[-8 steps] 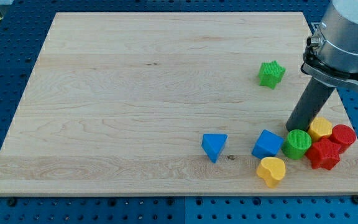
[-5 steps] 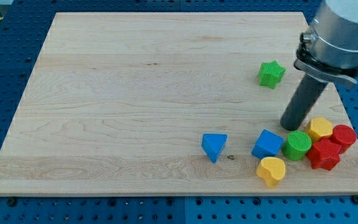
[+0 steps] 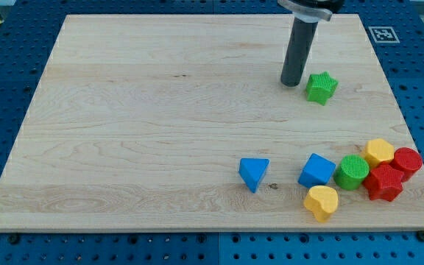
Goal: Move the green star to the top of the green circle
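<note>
Green star (image 3: 321, 87) sits well above the green circle (image 3: 352, 171); my tip (image 3: 291, 83), bare, holding nothing, just left of it, could shove it rightward off course.

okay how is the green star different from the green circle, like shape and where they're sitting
The green star has points; the green circle is a round ribbed disc. The star stands alone near the view's top right, with my tip just to its left; the circle is packed among blocks at the view's bottom right, between the blue block and the red ones. Both are green.
</note>
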### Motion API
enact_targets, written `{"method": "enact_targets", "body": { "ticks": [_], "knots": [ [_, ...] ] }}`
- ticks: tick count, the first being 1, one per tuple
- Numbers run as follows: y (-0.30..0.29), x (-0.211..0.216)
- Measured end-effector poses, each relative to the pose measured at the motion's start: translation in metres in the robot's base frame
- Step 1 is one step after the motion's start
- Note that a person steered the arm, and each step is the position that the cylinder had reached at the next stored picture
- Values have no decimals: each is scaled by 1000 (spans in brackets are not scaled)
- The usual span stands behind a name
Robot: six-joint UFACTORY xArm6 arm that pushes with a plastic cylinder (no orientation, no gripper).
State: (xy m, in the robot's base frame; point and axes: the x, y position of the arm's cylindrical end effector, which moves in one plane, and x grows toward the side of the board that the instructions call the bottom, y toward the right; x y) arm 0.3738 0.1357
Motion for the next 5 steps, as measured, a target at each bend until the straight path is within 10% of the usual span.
{"method": "enact_targets", "body": {
  "ticks": [5],
  "knots": [
    [11,5]
  ]
}}
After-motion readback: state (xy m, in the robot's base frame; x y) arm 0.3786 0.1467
